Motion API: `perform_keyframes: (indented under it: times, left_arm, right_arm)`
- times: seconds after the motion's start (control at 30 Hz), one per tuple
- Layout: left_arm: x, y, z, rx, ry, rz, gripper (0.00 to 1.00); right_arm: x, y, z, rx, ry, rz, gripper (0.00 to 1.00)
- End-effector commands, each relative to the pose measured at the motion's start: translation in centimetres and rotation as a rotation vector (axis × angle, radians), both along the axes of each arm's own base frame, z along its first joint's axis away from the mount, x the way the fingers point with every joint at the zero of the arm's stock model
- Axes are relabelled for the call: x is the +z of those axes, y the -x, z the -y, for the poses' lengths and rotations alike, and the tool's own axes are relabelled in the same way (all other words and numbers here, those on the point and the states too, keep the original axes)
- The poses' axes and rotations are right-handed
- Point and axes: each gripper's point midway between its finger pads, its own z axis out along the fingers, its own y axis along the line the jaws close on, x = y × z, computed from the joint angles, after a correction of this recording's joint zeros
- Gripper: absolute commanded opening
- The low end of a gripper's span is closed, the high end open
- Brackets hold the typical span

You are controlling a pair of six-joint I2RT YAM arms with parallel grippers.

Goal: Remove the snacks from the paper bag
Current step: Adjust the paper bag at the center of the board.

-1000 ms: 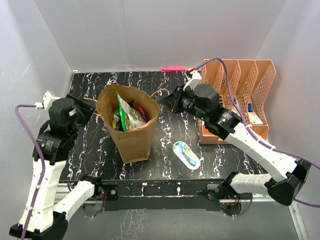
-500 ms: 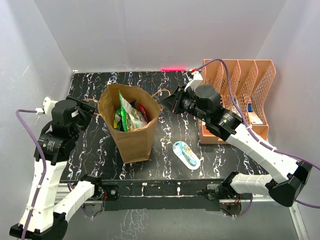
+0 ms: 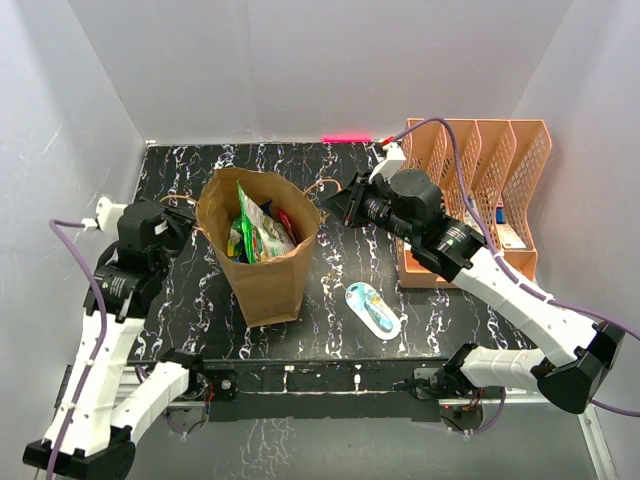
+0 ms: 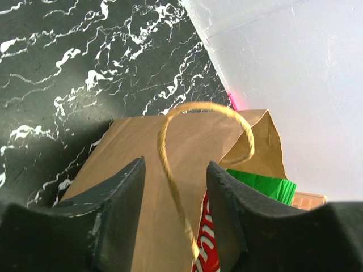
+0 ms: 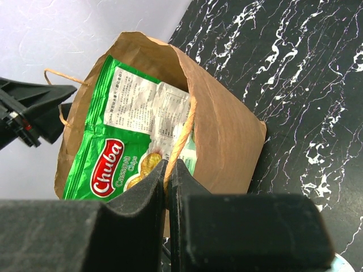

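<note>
One paper bag (image 3: 268, 285), several snack packets (image 3: 258, 232), one blister pack (image 3: 373, 308), one organizer (image 3: 515, 160)

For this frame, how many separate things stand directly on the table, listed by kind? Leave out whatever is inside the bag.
paper bag: 1
blister pack: 1
peach file organizer: 1
Total: 3, with the snacks in the bag left out.

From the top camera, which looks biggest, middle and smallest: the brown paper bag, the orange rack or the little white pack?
1. The orange rack, though it is partly hidden.
2. The paper bag, nearly as big, so those two are close.
3. The white pack, clearly smallest.
</note>
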Motion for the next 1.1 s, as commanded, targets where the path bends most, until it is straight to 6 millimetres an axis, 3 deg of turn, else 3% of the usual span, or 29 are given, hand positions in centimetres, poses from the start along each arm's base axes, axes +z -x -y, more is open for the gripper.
perform_keyframes:
  times: [0.0,0.1,0.17,0.27,0.33,0.47,0.57,0.67,0.87,0.97,1.07]
  left_arm:
    - [2.1,-2.4,-0.2,0.010,-0.038,0.090,0.42]
    - [1.8,-3.2,-0.5,0.031,-0.058,0.080,0.34]
    - [1.7,-4.0,-1.0,0.048,-0.105,0.067,0.19]
    - [3.1,-4.5,-1.7,0.062,-0.177,0.071,0.00]
    - [5.1,-4.8,-2.3,0.067,-0.239,0.098,0.00]
    - [11.3,-5.0,-3.5,0.078,-0.375,0.195,0.00]
    - [15.4,-5.0,-4.1,0.079,-0.464,0.260,0.00]
    - [18.2,-5.3,-4.3,0.067,-0.551,0.301,0.00]
    - [19.8,-5.2,-4.2,0.014,-0.670,0.316,0.00]
    - [19.3,-4.5,-2.8,-0.082,-0.678,0.356,0.00]
    - [17.9,-3.6,-0.8,-0.207,-0.666,0.397,0.00]
  right_arm:
    - [3.5,0.6,0.8,-0.013,-0.080,0.071,0.08]
    - [3.5,0.7,0.8,-0.006,-0.081,0.066,0.08]
    - [3.3,0.7,0.5,0.008,-0.079,0.061,0.08]
    - [3.2,0.9,0.1,0.035,-0.066,0.059,0.08]
    - [3.1,0.9,-0.3,0.055,-0.052,0.057,0.08]
    - [3.4,0.5,-1.4,0.090,-0.044,0.064,0.08]
    - [4.6,0.0,-2.7,0.125,-0.066,0.081,0.08]
    - [6.5,-0.8,-4.4,0.158,-0.118,0.102,0.08]
    - [6.7,-2.5,-8.4,0.243,-0.203,0.060,0.08]
    - [4.8,-2.0,-9.8,0.295,-0.209,0.000,0.08]
    - [1.6,-0.7,-10.3,0.341,-0.184,-0.076,0.08]
